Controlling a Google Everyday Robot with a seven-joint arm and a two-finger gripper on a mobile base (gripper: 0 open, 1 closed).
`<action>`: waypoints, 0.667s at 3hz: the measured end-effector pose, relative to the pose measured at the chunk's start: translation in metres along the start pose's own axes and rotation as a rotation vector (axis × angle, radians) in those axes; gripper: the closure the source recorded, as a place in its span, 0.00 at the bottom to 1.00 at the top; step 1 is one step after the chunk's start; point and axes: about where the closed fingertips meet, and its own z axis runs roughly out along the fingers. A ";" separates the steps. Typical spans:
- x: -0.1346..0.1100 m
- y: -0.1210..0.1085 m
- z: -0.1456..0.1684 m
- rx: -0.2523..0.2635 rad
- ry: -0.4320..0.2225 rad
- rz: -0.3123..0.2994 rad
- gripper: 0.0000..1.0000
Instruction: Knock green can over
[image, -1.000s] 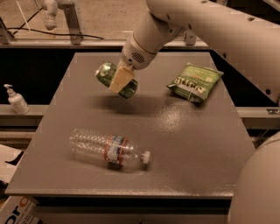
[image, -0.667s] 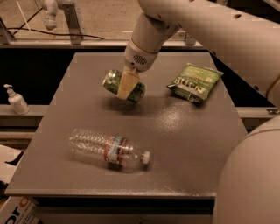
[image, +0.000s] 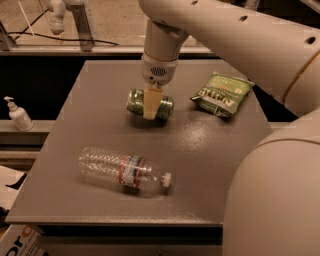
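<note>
The green can (image: 134, 101) lies on its side on the grey table (image: 210, 165), at the middle back. My gripper (image: 150, 109) comes down from above and straddles the can's middle. One pale finger (image: 149, 104) crosses the can's front; the other is hidden behind it. The jaws stand closed on the can. The can rests on or just above the tabletop.
A clear plastic bottle (image: 125, 171) with a red-blue label lies on its side near the front of the table. A flat green snack bag (image: 221, 95) lies at the back right. A white pump bottle (image: 18, 114) stands on a ledge to the left. My arm fills the right side.
The can was held tilted above the table's back left. It has moved right and down with my gripper and now lies horizontal at the table surface.
</note>
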 end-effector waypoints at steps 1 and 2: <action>-0.001 0.003 0.009 -0.008 0.035 -0.014 0.82; -0.005 0.005 0.015 -0.008 0.029 -0.015 0.58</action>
